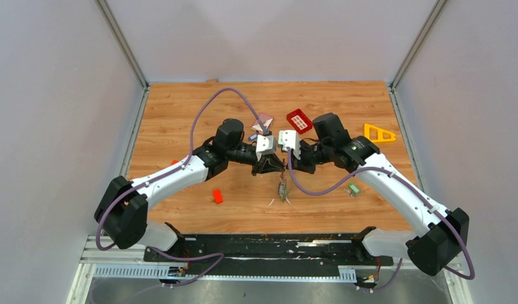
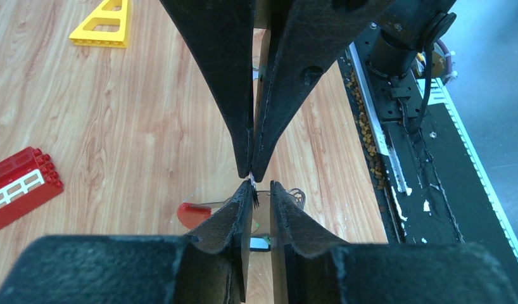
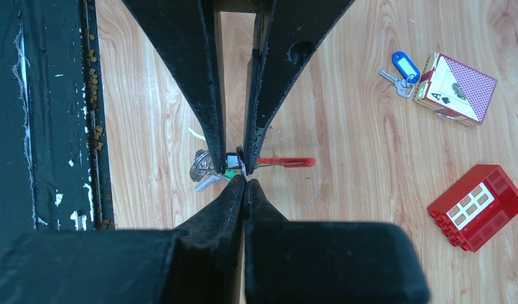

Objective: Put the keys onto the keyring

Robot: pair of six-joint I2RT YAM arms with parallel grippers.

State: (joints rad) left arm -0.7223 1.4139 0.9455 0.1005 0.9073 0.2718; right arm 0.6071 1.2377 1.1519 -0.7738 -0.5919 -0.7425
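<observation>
I am holding my right claw pressed fully closed, its tips touching the small metal keyring with the dark strap fob over the middle of the wooden counter; whether a thin part of the ring is pinched there I cannot tell. My left claw is facing it tip to tip, its jaws standing a narrow gap apart around part of the keyring, and I cannot tell whether they are gripping it. A small whisk with a glossy red handle is lying on the counter below both claws. A silver key with a green plastic head is lying apart on the counter beside my right arm, and a silver key with a blue plastic head is lying just beside the closed playing-card box. The red rectangular gridded tray is sitting farther back, showing white cells; what is lying in them I cannot tell. A yellow plastic triangle and a small plain red block are resting well apart from the rest.
</observation>
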